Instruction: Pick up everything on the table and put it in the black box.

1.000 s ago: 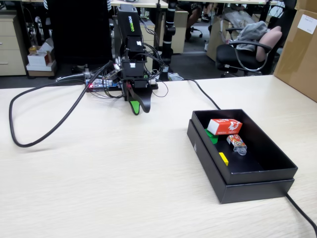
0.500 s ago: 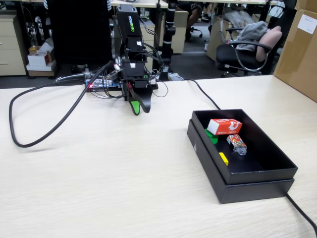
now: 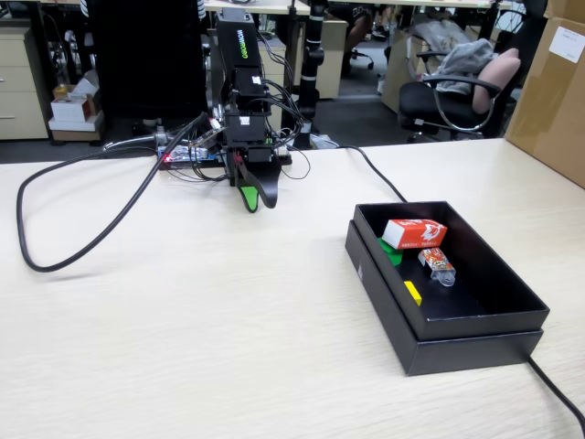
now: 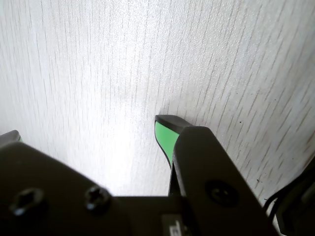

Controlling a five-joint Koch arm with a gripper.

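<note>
Look in the box (image 3: 512, 315) first: the carton (image 3: 416, 233) lies toward its far end, the green cube (image 3: 391, 251) is tucked just beside and below it against the left wall in the fixed view, and the yellow cube (image 3: 413, 293) sits nearer the front, apart from both. A small orange packet (image 3: 437, 263) lies between carton and yellow cube, a little to the right. So all four of your pieces are inside, none on the table (image 3: 201, 329), which shows nothing more to collect around the box. By my reading the job is done, or as good as. Your gripper (image 3: 254, 198) hangs tip-down near the arm's base, well apart from the box, just over the wood; the wrist view shows bare tabletop under it and nothing between the jaws. Whether they are parted or closed you can't tell: only the green-faced tip shows clearly, the other lies behind it. A black cable (image 3: 55, 261) loops off to the left.
</note>
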